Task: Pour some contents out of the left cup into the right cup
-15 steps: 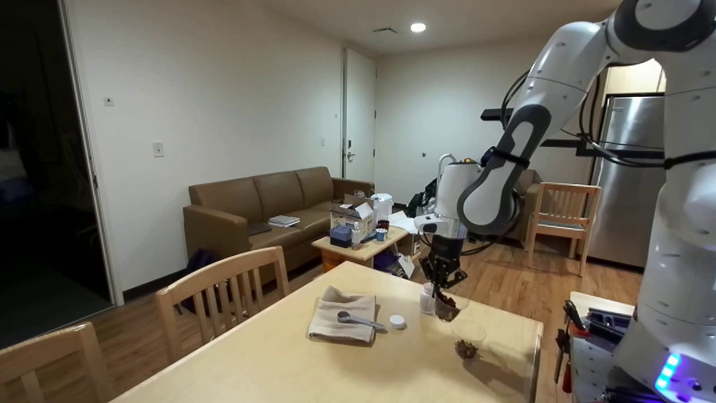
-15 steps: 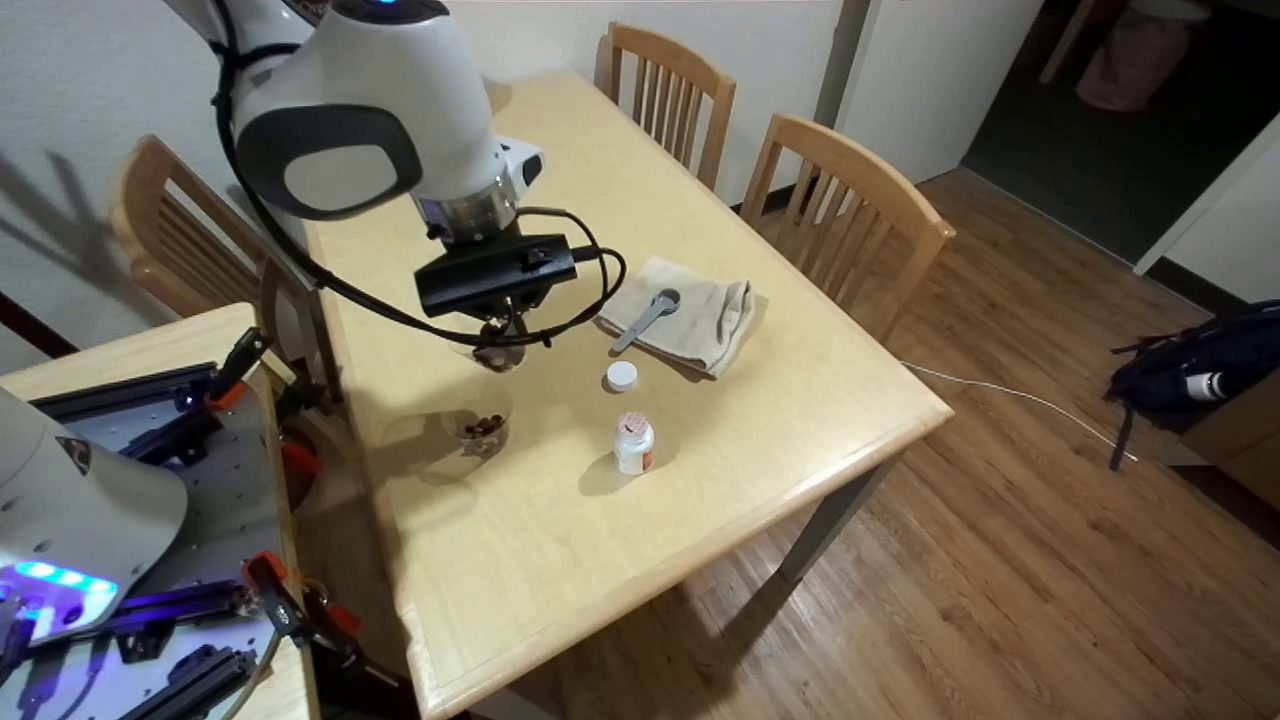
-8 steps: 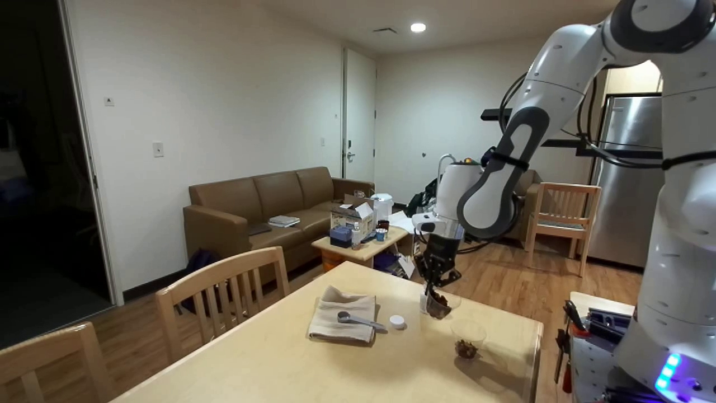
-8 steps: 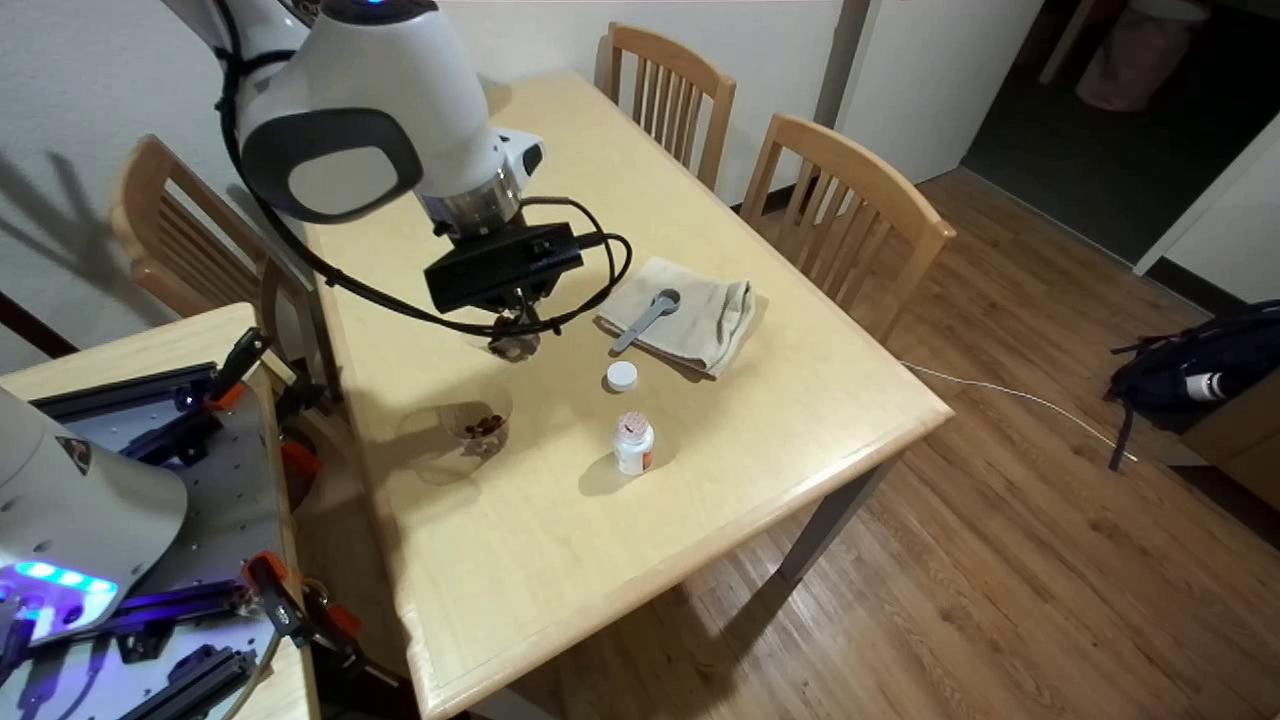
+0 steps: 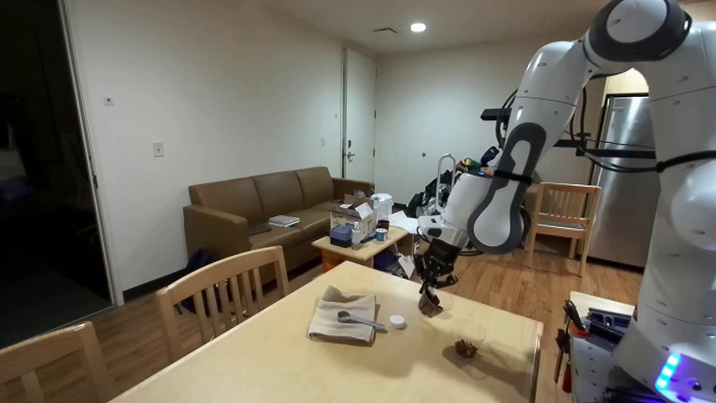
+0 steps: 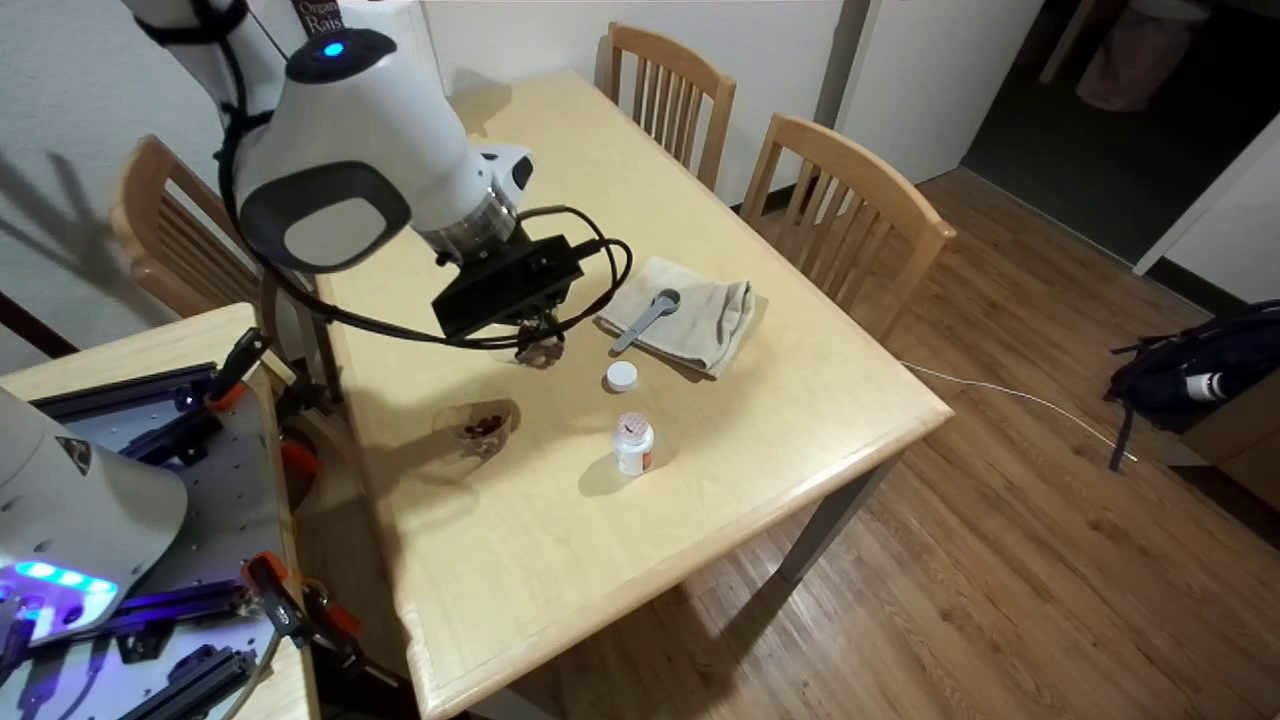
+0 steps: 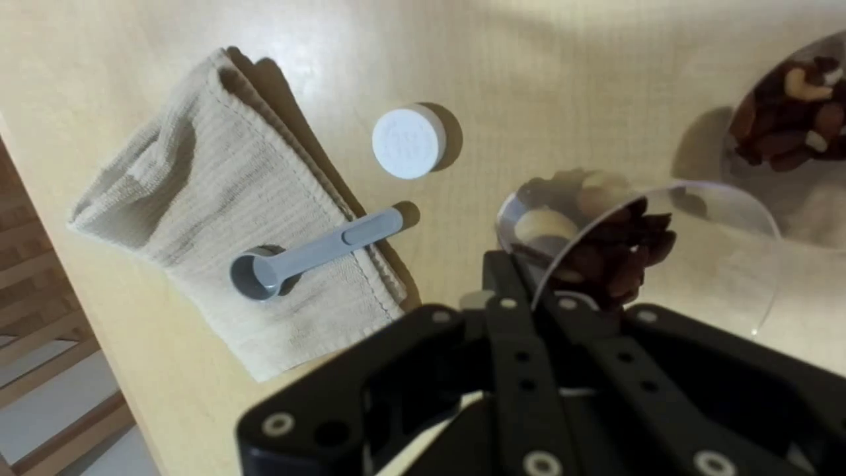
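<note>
The left cup (image 7: 714, 264) is a clear cup with dark nuts and raisins in its lower part. My gripper (image 7: 529, 268) is shut on its wall. In an exterior view this cup (image 5: 430, 305) hangs above the table, tilted, its mouth leaning toward the right cup (image 5: 469, 334). The right cup is also clear, stands upright on the table and has dark mixed nuts in its bottom; it shows in an exterior view (image 6: 478, 432) and, cut by the frame edge, in the wrist view (image 7: 786, 125). A gap separates the two cups.
A white bottle (image 6: 633, 447) stands near the right cup. A white lid (image 7: 408, 143) lies beside a folded beige cloth (image 7: 198, 185) with a grey scoop (image 7: 317, 250) on it. Wooden chairs (image 6: 850, 195) stand along the table's far side.
My gripper has carried the left cup away from the right cup, toward the lid and cloth. The wrist has tipped over, changing the held cup's tilt. The right cup has stayed in place.
</note>
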Tool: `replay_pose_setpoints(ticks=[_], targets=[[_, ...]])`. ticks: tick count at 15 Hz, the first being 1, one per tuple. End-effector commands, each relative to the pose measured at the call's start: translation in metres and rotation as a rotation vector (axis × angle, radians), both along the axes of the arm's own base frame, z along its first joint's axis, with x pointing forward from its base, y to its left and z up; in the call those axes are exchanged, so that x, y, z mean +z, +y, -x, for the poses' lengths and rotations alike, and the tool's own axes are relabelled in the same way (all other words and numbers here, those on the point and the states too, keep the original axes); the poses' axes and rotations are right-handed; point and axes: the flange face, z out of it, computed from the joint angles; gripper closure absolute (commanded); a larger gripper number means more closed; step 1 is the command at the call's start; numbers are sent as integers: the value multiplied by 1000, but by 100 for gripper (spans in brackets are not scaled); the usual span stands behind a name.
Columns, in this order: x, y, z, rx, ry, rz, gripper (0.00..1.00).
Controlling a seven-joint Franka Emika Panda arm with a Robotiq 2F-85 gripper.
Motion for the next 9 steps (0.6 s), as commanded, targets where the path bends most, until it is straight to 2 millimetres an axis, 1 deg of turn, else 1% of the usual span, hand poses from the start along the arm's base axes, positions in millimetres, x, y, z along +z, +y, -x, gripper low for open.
replay_pose_setpoints(ticks=[1,2,3,4,8,9], targets=[[4,-25,23,9,-62,47,97],[1,-26,27,8,-67,43,96],[-3,-26,16,9,-35,45,97],[-4,-30,19,10,-31,50,96],[-4,-28,17,12,-33,49,96],[-3,-31,15,27,-49,71,96]])
